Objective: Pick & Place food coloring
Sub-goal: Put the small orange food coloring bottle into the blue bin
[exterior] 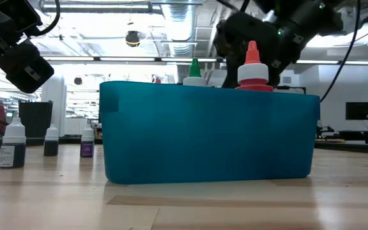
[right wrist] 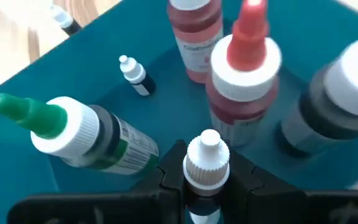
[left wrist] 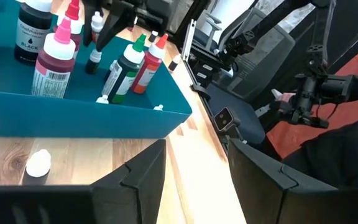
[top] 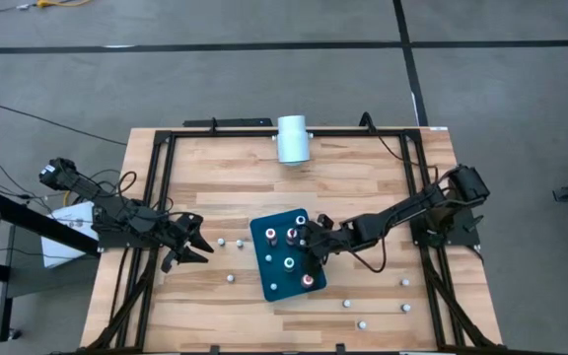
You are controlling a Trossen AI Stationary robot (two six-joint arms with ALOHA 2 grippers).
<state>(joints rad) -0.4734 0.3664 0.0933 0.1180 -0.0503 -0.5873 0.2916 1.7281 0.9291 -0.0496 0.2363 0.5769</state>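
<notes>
A teal tray (top: 269, 281) lies mid-table and holds several food coloring bottles, among them a green-topped one (right wrist: 73, 134), a red-topped one (right wrist: 244, 68) and a dark one (right wrist: 337, 102). My right gripper (top: 306, 240) hangs over the tray's far right part, shut on a small white-capped bottle (right wrist: 207, 158). More tiny bottles stand loose on the table at the left (top: 230, 278) and at the near right (top: 405, 282). My left gripper (top: 193, 242) waits open left of the tray, nothing between its fingers (left wrist: 135, 180). My right gripper pinches the small bottle just below its white cap (right wrist: 205, 202), one dark finger (right wrist: 166, 180) on each side. The fingers slant down from the table's right side. The bottle stands cap up among the other bottles; the gripper hides its bottom.
A large white cylinder (top: 292, 138) lies at the table's far edge. The black frame rails (top: 161, 187) run along the left and right sides. In the low view three small bottles (exterior: 51, 140) stand left of the tray wall (exterior: 209, 134). Bare wood lies near the front edge.
</notes>
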